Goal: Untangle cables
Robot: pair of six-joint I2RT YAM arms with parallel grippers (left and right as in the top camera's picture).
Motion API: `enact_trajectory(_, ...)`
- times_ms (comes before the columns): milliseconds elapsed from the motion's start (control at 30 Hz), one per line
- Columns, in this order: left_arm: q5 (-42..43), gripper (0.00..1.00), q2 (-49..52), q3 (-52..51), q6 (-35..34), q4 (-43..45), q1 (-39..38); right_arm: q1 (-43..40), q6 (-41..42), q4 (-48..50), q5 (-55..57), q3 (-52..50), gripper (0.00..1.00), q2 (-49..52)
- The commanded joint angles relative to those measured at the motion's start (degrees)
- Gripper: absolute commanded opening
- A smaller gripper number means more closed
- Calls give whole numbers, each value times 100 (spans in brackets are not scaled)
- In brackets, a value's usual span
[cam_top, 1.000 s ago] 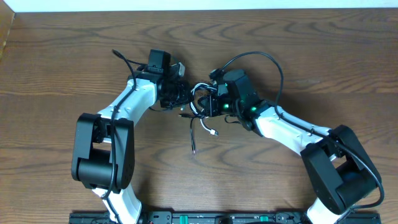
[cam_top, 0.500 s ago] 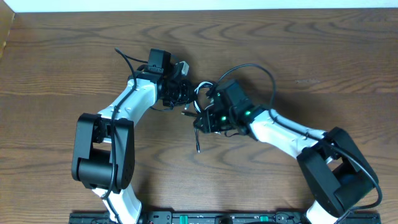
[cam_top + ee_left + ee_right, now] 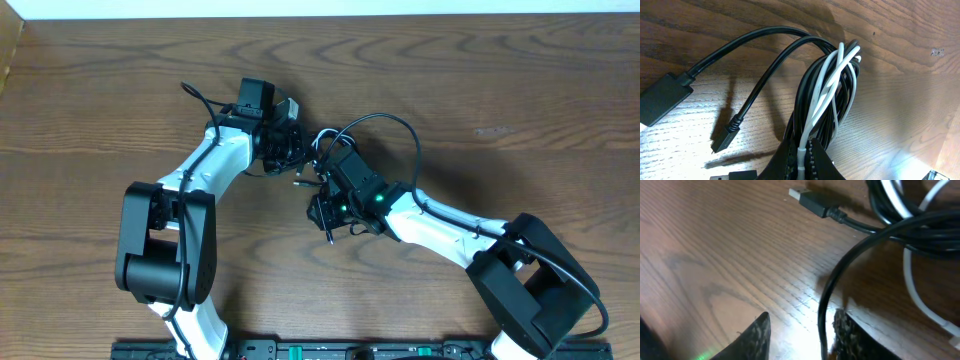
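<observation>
Our left gripper (image 3: 802, 147) is clamping shut on the tangled bundle (image 3: 817, 107), where the white cable (image 3: 831, 80) is winding through loops of the black cable (image 3: 805, 95) on the desk (image 3: 900, 115). Just beside the bundle, our right gripper (image 3: 802, 330) is hovering with its jaws apart, and a black strand is running between them unpinched. We judge we are reaching for a hold. Next we should be closing on that strand and drawing it away from the bundle, gently, so nothing tightens.

Smooth, glossy black cable (image 3: 807, 90) and white cable (image 3: 839, 57); matt, grained wooden table (image 3: 900, 100).
</observation>
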Motion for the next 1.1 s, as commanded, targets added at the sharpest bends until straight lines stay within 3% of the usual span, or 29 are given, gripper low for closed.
enact_trajectory(0,72,8,-131,181,-52,9,20,22,-44,-31,151,17,22,-129)
enact_trajectory(67,72,8,-131,181,-52,9,20,17,-33,-33,153,17,4,-129)
enact_trajectory(100,72,7,-131,181,-50,9,20,15,-33,-31,153,17,1,-129)
enact_trajectory(267,48,8,-131,181,-26,7,20,11,-26,-28,192,17,1,-129)
enact_trajectory(433,-824,8,-131,181,-11,-127,13,4,13,-28,192,17,1,-129)
enact_trajectory(500,-1113,15,-131,181,-13,-190,13,7,11,-28,192,17,2,-129)
enact_trajectory(533,-1213,29,-131,179,-11,-214,13,7,11,-28,192,17,8,-129)
enact_trajectory(633,-1266,43,-131,164,-9,-212,13,-4,11,-28,192,17,14,-129)
enact_trajectory(733,-1266,45,-129,142,-11,-210,13,-33,13,-28,179,17,24,-129)
enact_trajectory(800,-1266,45,-129,142,-11,-210,13,-39,9,22,70,17,43,-129)
enact_trajectory(833,-1266,45,-129,142,-11,-210,13,-44,9,61,20,17,46,-131)
enact_trajectory(1067,-1307,46,-129,142,-11,-210,13,-431,4,404,-988,20,52,-186)
